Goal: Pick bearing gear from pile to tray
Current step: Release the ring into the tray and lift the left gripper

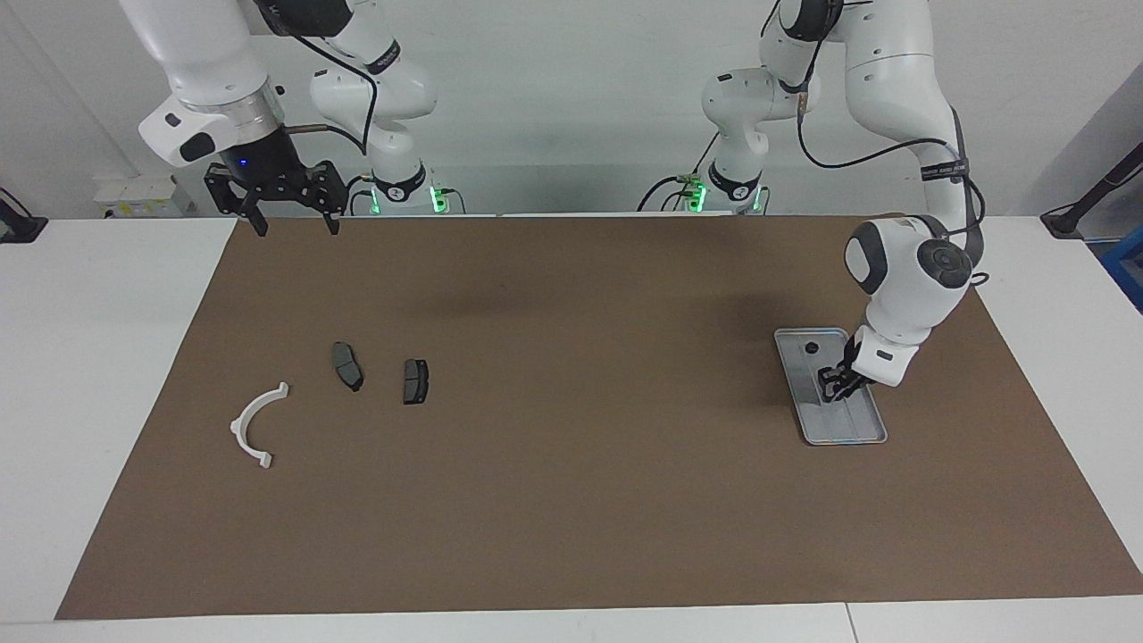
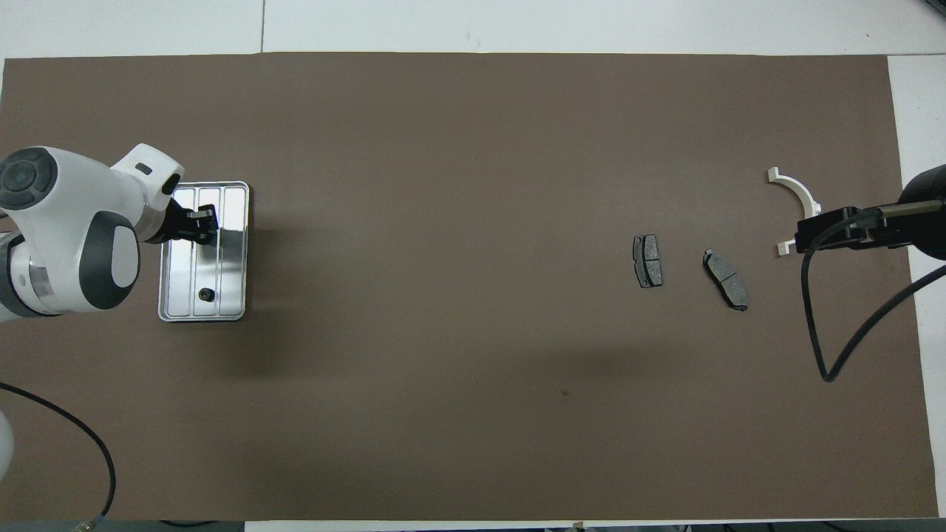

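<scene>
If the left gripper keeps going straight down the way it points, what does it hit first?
Most likely the ribbed floor of the tray: the left gripper points down over its middle. The small black piece lies clear, nearer the robots. Remaining height is unclear.

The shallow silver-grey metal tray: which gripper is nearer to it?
Left. The left gripper is low over the silver-grey metal tray; the right gripper waits raised at the right arm's end.

I'm driving this in a robotics lab, not a home or shop. Two white arms bolted at the table's [image 1: 54, 295] edge, green status lights [image 1: 375, 201] glowing at their bases, cables [image 1: 839, 152] looping off them. White bench with a plain brown mat [image 1: 571, 500] as the work surface, bare pale wall, power socket box [image 1: 134, 195] at the wall. Only loose machine parts out: brake pads [image 1: 347, 365], metal tray [image 1: 857, 429].
</scene>
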Controlling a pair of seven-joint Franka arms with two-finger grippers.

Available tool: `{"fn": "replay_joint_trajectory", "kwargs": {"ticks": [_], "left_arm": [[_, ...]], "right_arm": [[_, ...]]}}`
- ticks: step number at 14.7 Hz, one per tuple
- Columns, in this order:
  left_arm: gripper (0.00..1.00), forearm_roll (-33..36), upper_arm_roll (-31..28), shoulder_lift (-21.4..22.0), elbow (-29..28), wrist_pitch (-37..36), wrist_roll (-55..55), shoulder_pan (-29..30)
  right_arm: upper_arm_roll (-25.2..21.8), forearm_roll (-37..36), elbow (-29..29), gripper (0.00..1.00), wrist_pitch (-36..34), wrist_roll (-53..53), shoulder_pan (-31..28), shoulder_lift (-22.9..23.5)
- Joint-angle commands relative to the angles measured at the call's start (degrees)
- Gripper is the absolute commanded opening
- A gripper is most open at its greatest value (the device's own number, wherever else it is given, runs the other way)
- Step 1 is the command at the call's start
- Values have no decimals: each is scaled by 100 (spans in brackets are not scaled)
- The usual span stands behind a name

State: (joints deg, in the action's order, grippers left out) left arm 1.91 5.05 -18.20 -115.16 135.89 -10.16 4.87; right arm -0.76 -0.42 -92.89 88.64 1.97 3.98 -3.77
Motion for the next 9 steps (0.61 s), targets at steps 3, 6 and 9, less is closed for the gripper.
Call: {"fn": "replay_joint_trajectory", "kwargs": {"ticks": [3,6,9], "left_arm": [[100,-68,-39,473,308,-903,-4,40],[100,-68,-57,869,818,-2028,49,154],[100,-68,-57,1387,1345,-3170,58,198]], "right_arm": [[-39,165,-72,100,13,-57,-29,-63],[-39,165,-71,100,4,-57,-11,-63],[-39,165,-63,100,13,-57,-3,-72]]}}
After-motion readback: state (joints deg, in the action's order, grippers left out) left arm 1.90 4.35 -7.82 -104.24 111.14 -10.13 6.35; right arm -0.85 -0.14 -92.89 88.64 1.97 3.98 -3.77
